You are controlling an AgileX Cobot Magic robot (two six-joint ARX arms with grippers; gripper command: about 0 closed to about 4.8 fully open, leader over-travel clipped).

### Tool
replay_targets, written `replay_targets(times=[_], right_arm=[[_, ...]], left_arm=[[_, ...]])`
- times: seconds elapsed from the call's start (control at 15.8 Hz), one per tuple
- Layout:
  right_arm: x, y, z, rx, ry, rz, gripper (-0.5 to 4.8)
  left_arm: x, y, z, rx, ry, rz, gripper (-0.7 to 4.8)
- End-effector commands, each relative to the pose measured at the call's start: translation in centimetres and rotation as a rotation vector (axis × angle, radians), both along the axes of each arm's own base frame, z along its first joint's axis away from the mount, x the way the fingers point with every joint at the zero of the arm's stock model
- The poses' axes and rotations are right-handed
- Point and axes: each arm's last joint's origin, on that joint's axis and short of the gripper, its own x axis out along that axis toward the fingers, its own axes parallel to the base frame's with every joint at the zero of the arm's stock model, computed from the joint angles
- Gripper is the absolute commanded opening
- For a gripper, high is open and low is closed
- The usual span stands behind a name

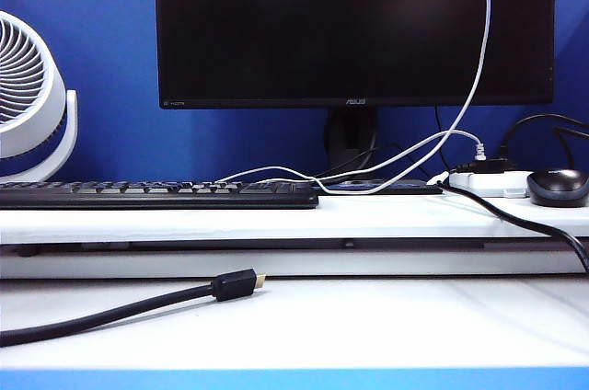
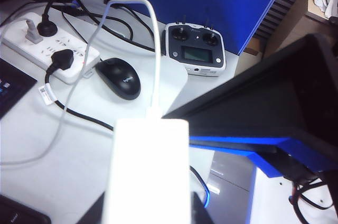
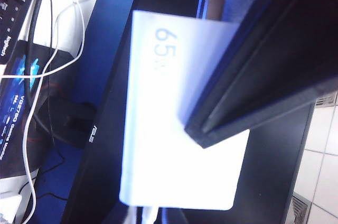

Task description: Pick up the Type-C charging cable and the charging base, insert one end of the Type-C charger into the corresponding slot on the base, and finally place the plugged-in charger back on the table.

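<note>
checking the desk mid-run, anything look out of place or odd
Yes: a thick black cable with a gold-tipped plug lies loose across the front table, plugged into nothing. The white charging cable hangs down across the monitor.

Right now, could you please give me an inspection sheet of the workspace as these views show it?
Surface: white table, mostly bare at the front.
Job's things: charging base is up off the table; Type-C charging cable enters its end, seemingly plugged in.
Clutter: keyboard, mouse, power strip, remote controller, fan.
Grippers: left gripper appears shut on the charging base; right gripper has its fingers at the charging cable's plug, state unclear.
Cables: black cable with a gold-tipped plug lies on the table front.
Surroundings: monitor, blue partition.
</note>
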Motion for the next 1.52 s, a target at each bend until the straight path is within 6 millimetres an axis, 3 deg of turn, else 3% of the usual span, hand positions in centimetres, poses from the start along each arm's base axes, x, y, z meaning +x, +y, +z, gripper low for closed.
replay_targets(times=[0.06, 0.7, 1.52], right_arm=[[0.2, 0.2, 0.1, 0.018, -0.002, 0.069, 0.75], [0.0, -0.6, 0.7, 0.046, -0.027, 0.054, 0.75], [0.3, -2.1, 0.7, 0.007, -0.016, -0.119, 0.72]], left_arm=[[0.1, -0.4, 0.8, -0.052, -0.071, -0.016, 0.85], [0.1, -0.3, 0.7, -0.041, -0.08, -0.015, 0.85], [0.1, -0.3, 0.7, -0.036, -0.078, -0.015, 0.85]])
